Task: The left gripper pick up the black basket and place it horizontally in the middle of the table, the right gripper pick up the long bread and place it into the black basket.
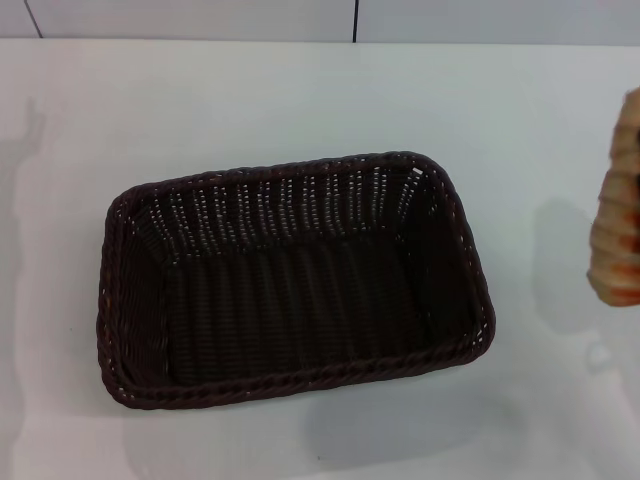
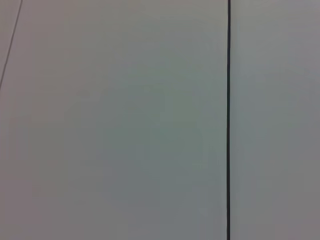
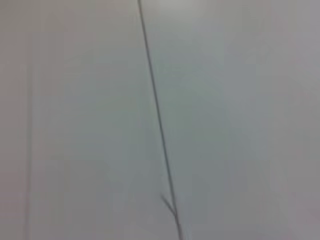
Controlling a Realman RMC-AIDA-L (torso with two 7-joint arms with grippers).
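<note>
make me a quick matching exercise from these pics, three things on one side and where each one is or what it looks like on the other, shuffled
Things:
1. black basket
2. long bread
3. table

Descriptions:
A. plain white surface under everything
B. cut off by the right edge of the head view, orange ridged stripes showing
C. lying lengthwise in the middle, nothing inside it

Pairs: 1-C, 2-B, 3-A

Neither gripper shows in any view; both wrist views show only a pale surface with a thin dark line.
</note>
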